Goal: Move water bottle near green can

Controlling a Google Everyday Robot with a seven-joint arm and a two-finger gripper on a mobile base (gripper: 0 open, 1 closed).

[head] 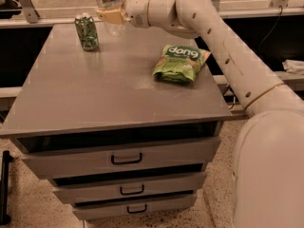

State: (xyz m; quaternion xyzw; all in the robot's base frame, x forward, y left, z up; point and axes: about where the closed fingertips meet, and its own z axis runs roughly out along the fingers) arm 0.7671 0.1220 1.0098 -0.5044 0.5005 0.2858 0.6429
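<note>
The water bottle (109, 4) is a clear ribbed plastic bottle, held upright above the back of the grey table (95, 99); its top is cut off by the frame's upper edge. My gripper (112, 16) is shut on the bottle's lower half, with pale tan fingers (110, 17) around it. The green can (87, 32), small with pale print and a silver top, stands on the table's back left corner, just left of and below the bottle, a short gap apart.
A flat green "dang" snack bag (180, 63) lies on the table's right side. My white arm (223, 46) reaches in from the right over the table's back right. Three drawers (126, 159) sit below the tabletop. A rail runs behind the table.
</note>
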